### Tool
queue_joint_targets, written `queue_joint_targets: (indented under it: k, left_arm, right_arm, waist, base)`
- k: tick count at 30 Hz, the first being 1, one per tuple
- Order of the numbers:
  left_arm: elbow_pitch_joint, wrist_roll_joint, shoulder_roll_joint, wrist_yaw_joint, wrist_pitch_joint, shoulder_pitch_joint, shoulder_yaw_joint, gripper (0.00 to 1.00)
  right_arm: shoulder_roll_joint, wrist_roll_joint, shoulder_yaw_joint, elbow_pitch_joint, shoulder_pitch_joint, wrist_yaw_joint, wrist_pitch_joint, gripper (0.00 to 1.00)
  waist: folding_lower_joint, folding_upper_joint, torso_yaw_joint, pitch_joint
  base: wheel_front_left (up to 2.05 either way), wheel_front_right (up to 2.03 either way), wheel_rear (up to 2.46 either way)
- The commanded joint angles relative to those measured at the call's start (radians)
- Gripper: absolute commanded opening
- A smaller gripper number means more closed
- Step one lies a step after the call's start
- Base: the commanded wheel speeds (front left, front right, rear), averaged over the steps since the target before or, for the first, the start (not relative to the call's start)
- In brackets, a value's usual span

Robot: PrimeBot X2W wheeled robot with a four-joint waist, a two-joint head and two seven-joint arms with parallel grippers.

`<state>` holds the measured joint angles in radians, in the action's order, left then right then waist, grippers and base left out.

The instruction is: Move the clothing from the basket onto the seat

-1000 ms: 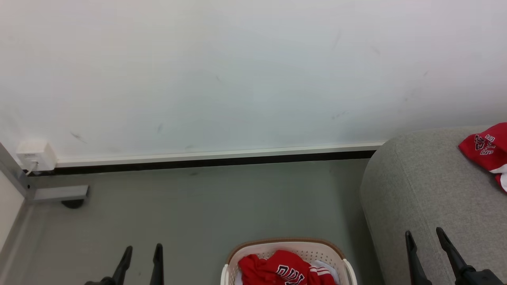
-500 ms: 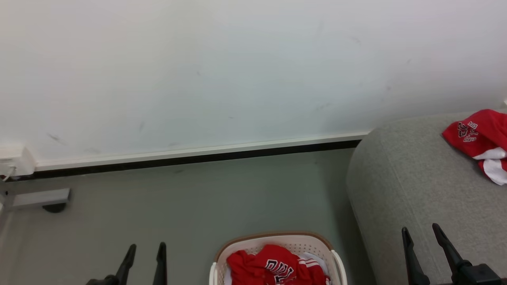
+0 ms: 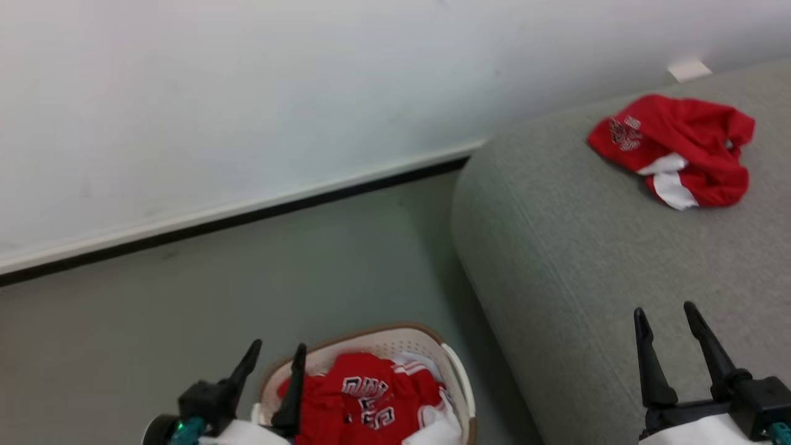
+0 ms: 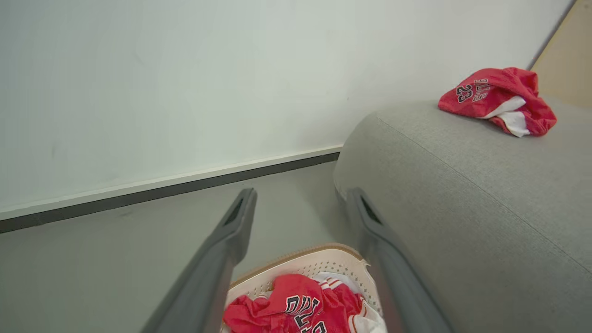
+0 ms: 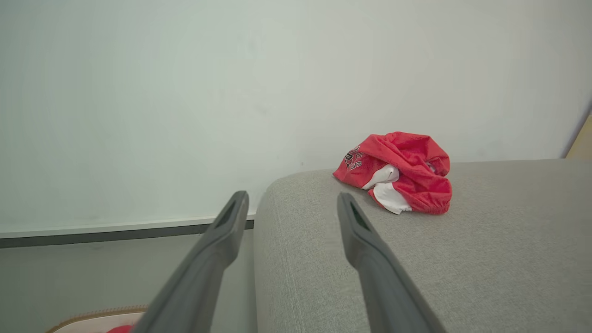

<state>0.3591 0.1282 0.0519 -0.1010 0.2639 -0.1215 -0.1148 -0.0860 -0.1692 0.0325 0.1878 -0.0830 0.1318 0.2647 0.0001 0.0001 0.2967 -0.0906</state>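
A crumpled red jersey (image 3: pixel 361 398) with black-and-white lettering lies in the white basket (image 3: pixel 457 371) with a brown rim, on the floor beside the grey sofa (image 3: pixel 587 266); in the left wrist view the same jersey (image 4: pixel 296 307) fills the basket (image 4: pixel 319 263). A second red jersey (image 3: pixel 676 148) lies bunched on the sofa's top, and that jersey (image 5: pixel 400 171) rests far ahead in the right wrist view. My left gripper (image 3: pixel 278 352) is open at the basket's near-left rim. My right gripper (image 3: pixel 664 315) is open above the sofa (image 5: pixel 462 259), holding nothing.
A white wall (image 3: pixel 247 93) with a white and black skirting strip (image 3: pixel 247 213) runs behind the grey floor (image 3: pixel 185 309). A small pale object (image 3: pixel 689 69) sits at the sofa's far edge. Some white cloth (image 3: pixel 442 426) shows under the jersey in the basket.
The head camera has turned right and tilted, so the sofa and its jersey show fuller. My left gripper now stands by the basket's rim, nearer than before. Both grippers stay open.
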Motion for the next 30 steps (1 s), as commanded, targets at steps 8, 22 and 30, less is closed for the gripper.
queue_joint_targets:
  k: [8, 22, 30]
  left_arm:
    - [0.255, -0.102, 0.051, 0.002, -0.051, -0.212, -0.074, 1.0]
    - [0.583, -0.257, 0.075, 0.062, -0.366, -0.51, -0.204, 1.0]
    - [0.676, -0.311, 0.108, 0.095, -0.44, -0.61, -0.247, 1.0]
  right_arm:
    - [0.027, -0.024, -0.008, -0.067, -0.056, -0.002, -0.001, 1.0]
    - [0.036, -0.113, 0.046, -0.168, -0.173, -0.002, -0.001, 1.0]
    - [0.036, -0.157, 0.093, -0.211, -0.224, -0.002, -0.001, 1.0]
  waist:
    - [-0.0001, -0.0001, 0.155, -0.218]
    - [-0.0001, -0.0001, 0.182, -0.492]
    - [-0.0001, -0.0001, 0.195, -0.617]
  base:
    - [0.0, 0.0, 0.0]
    - [0.0, 0.0, 0.0]
    - [0.0, 0.0, 0.0]
